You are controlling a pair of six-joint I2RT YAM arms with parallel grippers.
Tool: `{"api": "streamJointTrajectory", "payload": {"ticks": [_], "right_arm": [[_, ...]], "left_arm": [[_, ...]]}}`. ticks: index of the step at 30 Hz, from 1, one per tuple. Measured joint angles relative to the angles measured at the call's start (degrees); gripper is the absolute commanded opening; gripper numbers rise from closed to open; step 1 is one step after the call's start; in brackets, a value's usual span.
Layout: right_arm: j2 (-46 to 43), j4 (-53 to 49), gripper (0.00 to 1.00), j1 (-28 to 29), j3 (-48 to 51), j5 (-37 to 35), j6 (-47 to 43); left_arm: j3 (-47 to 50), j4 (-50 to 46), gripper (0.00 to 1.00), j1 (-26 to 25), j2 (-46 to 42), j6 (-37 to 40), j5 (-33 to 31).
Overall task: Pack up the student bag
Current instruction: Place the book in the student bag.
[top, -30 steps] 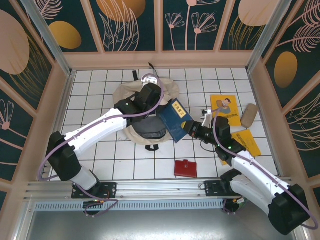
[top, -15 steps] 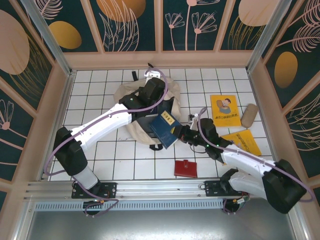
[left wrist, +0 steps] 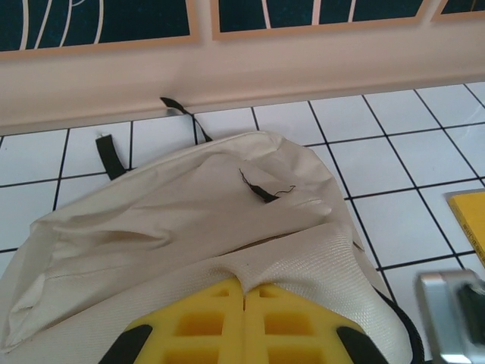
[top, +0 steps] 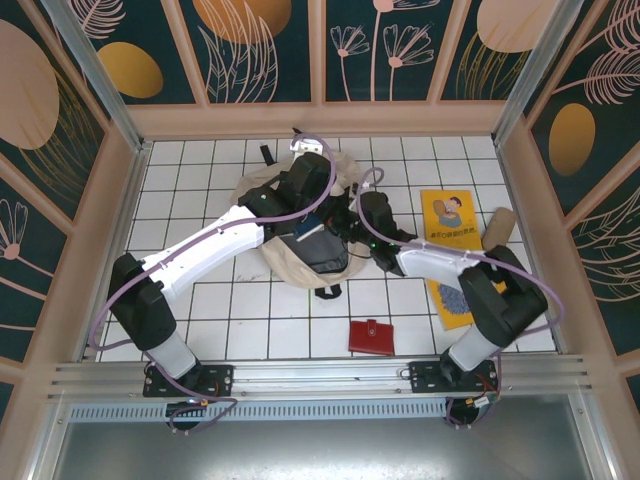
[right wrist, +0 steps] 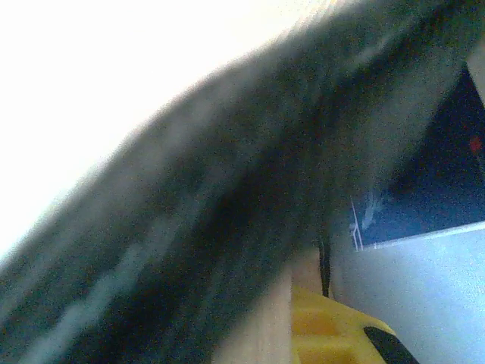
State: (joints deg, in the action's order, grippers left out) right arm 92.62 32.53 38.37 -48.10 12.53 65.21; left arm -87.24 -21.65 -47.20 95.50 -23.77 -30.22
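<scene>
Fabric of the student bag (left wrist: 174,212) is pinched between the closed yellow fingers (left wrist: 198,327) of the left gripper (left wrist: 242,292) in the left wrist view. The top view adds that the bag lies on the white tiles (top: 200,190), with the right gripper (top: 348,218) over its opening. The blurred right wrist view shows the blue book (right wrist: 424,189) held in narrow jaws at the bag's dark opening. Right of the bag lies a yellow book (top: 450,215) whose writing is too small to read.
</scene>
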Motion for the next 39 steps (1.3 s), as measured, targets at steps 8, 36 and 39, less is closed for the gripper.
{"api": "streamJointTrajectory", "payload": {"ticks": [8,36,39], "right_arm": [[13.8,3.1,0.00,0.0,-8.3,-5.6,4.3],[21.7,-5.2,0.77,-2.0,-16.5,-5.8,8.7],[17.5,-8.4,0.77,-2.9,-14.2,-4.4,8.5]], "left_arm": [[0.0,0.0,0.00,0.0,-0.1,-0.5,0.0],[0.0,0.0,0.00,3.1,-0.1,-0.5,3.1],[-0.1,0.0,0.00,3.4,0.0,-0.5,3.4]]}}
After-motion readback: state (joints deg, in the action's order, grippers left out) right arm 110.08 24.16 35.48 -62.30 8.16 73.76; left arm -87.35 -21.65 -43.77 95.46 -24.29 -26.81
